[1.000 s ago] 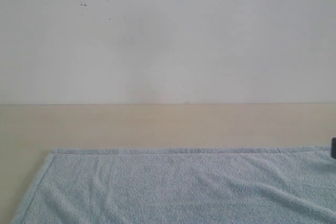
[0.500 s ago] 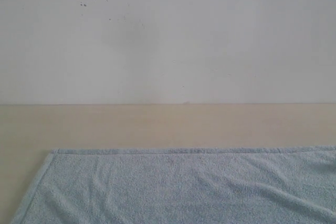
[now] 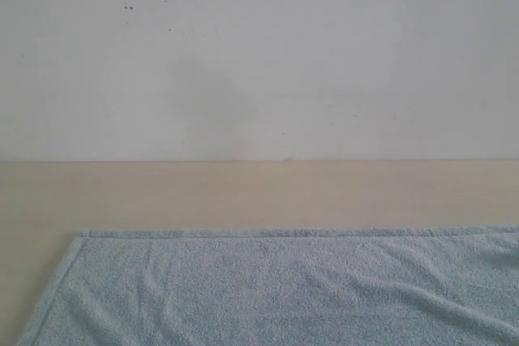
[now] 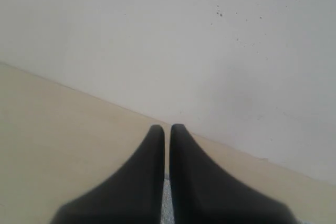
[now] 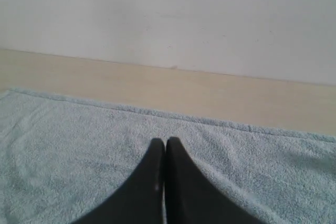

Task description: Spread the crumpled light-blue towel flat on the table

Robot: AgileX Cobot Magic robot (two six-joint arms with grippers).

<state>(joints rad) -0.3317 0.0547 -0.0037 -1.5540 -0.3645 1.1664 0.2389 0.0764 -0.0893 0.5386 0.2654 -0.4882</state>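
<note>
A white wall [image 3: 324,54] with small dark specks [image 3: 128,6] stands behind the tabletop [image 3: 243,192]. A bare strip of tabletop runs between wall and towel [image 3: 284,289]. The fluffy light-blue towel lies spread on the near part of the tabletop, with soft ripples and a thin hem [image 3: 243,233] along its far and left edges. The left tool [image 4: 167,129] is pressed together above the tabletop. The right tool [image 5: 166,142] is pressed together above the towel.

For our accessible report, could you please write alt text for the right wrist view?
The right gripper, jaws shut, points over a light-blue towel spread nearly flat on the beige table, with a white wall behind.
</note>
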